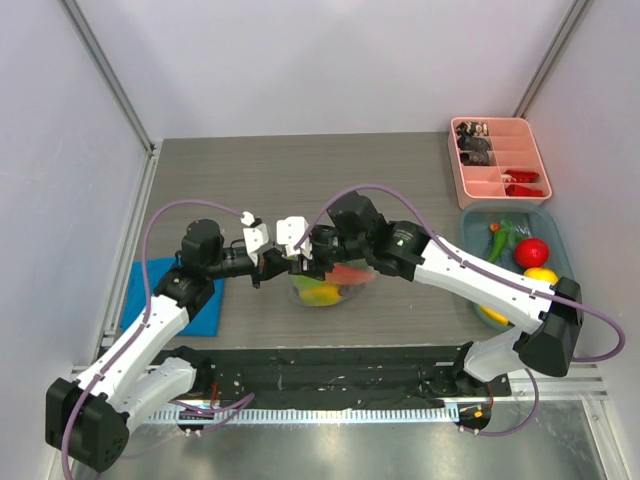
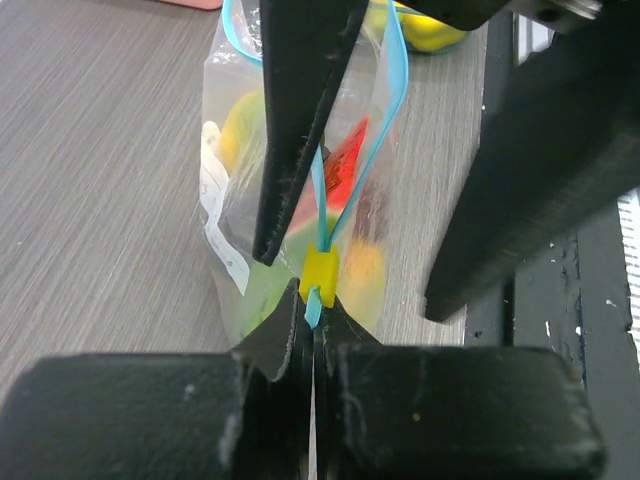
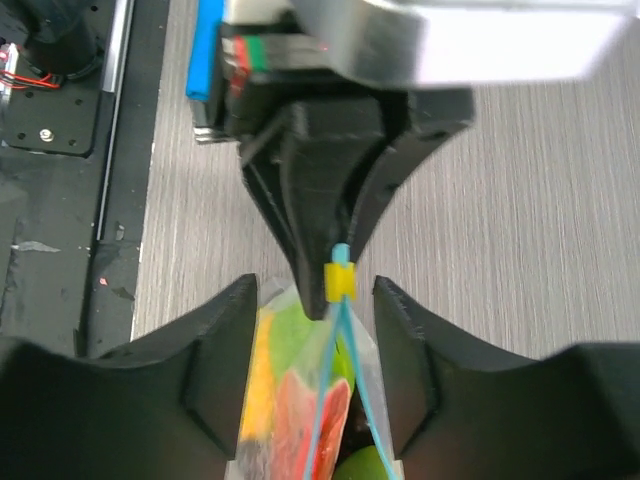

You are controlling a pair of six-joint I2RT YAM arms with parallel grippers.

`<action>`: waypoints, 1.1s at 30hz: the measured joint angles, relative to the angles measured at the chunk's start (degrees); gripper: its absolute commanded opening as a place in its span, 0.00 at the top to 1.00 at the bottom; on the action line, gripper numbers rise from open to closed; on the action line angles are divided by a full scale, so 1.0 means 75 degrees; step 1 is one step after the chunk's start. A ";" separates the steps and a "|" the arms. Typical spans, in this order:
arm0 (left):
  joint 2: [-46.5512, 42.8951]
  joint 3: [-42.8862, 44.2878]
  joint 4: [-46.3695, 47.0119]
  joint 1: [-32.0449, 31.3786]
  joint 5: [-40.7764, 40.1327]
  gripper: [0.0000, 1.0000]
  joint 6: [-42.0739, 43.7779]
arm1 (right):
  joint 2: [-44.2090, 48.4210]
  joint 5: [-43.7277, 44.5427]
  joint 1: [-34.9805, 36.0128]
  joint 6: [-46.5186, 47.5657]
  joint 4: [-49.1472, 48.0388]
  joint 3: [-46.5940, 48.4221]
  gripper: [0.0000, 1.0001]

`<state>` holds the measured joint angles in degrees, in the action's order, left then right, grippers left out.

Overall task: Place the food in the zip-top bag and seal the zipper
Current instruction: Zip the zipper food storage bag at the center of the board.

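The zip-top bag [image 1: 325, 288] stands on the table centre, holding food: a red watermelon slice [image 2: 345, 165], yellow [image 2: 243, 120] and green [image 3: 298, 330] fruit. The teal zipper [image 2: 396, 90] gapes along most of the mouth, with a yellow slider [image 2: 321, 270] at its near end. My left gripper [image 2: 314, 315] is shut on the zipper's end just behind the slider; it also shows in the top view [image 1: 290, 263]. My right gripper [image 3: 315, 290] is open, its fingers [image 3: 230, 320] either side of the bag mouth just short of the slider [image 3: 339, 281].
A teal bin [image 1: 468, 228] at right holds more fruit, including a red ball [image 1: 531, 252] and a yellow one [image 1: 541, 275]. A pink compartment tray [image 1: 500, 160] stands behind it. A flat blue cloth [image 1: 170, 295] lies at left. White walls enclose the table.
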<state>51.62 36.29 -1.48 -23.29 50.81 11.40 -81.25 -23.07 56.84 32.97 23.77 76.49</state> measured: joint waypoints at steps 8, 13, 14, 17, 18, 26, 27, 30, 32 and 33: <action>0.0000 0.0000 -0.0012 -0.0073 0.0050 1.00 0.0152 | -0.0009 0.0000 -0.0064 0.0015 0.0026 0.0017 0.60; 0.0000 0.0006 -0.0029 -0.0079 0.0052 1.00 0.0175 | -0.0061 -0.0017 -0.0102 0.0073 0.0079 0.0064 0.83; 0.0000 0.0006 -0.0052 -0.0079 0.0052 1.00 0.0175 | -0.0076 -0.0020 -0.0111 0.0111 0.0108 0.0087 0.88; -0.0003 0.0020 -0.0131 -0.0082 0.0041 1.00 0.0175 | -0.0108 -0.0032 -0.0178 0.0213 0.0198 0.0140 0.99; -0.0009 0.0020 -0.0137 -0.0082 0.0020 1.00 0.0172 | -0.0108 -0.0032 -0.0204 0.0227 0.0213 0.0143 0.99; -0.0283 0.0020 -0.0184 -0.0128 -0.0315 1.00 0.0149 | -0.0102 -0.0560 -0.0688 0.0189 0.0259 0.0143 0.99; -0.0303 0.0020 -0.0187 -0.0128 -0.0356 1.00 0.0140 | -0.0099 -0.0632 -0.0781 0.0189 0.0283 0.0131 0.99; -0.0321 0.0020 -0.0189 -0.0125 -0.0478 1.00 0.0108 | -0.0015 -0.0752 -0.1011 0.0224 0.0393 0.0044 0.99; -0.0321 0.0020 -0.0189 -0.0117 -0.0504 1.00 0.0070 | 0.0085 -0.0758 -0.1113 0.0259 0.0493 -0.0026 0.99; -0.0323 0.0020 -0.0189 -0.0102 -0.0507 1.00 0.0041 | 0.0149 -0.0755 -0.1163 0.0289 0.0533 -0.0079 0.99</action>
<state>49.19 36.45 -2.90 -24.05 47.00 11.70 -80.14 -28.73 48.12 35.14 27.77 75.90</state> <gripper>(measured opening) 0.014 0.051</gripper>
